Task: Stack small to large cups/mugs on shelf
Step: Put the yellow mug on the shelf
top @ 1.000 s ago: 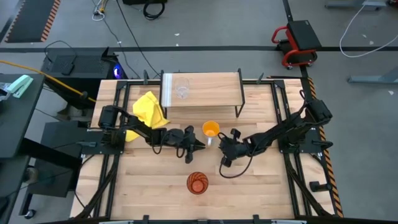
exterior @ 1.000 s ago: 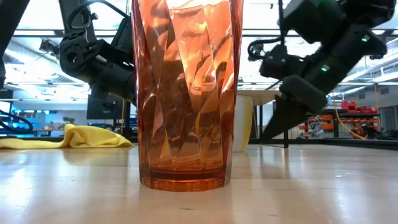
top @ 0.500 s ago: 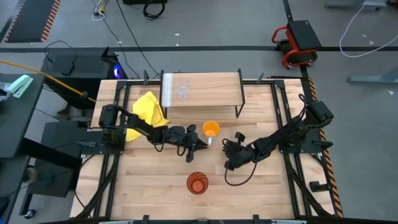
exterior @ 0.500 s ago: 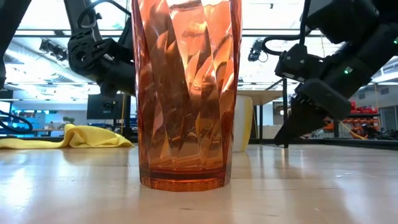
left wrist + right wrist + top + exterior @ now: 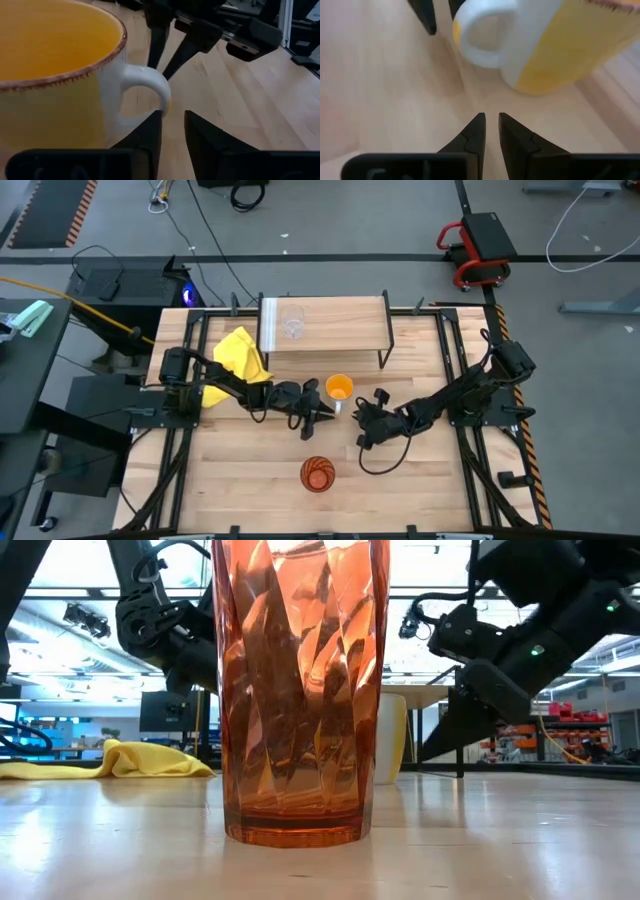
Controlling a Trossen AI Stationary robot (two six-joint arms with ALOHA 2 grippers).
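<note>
Mug [image 5: 340, 388] on table [image 5: 250, 470] at shelf's [image 5: 330, 325] 6 o'clock; left hand [image 5: 172, 127] slightly parted by its handle, grasping nothing. Right hand [image 5: 488, 131] opposite, likewise empty, probably waiting.

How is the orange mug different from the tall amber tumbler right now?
The orange mug has a white handle and sits between both hands, in front of the shelf; the amber tumbler has none and stands alone nearer the table's front edge. The mug is opaque, the tumbler translucent and faceted. Both stand upright on the table, off the shelf.
</note>
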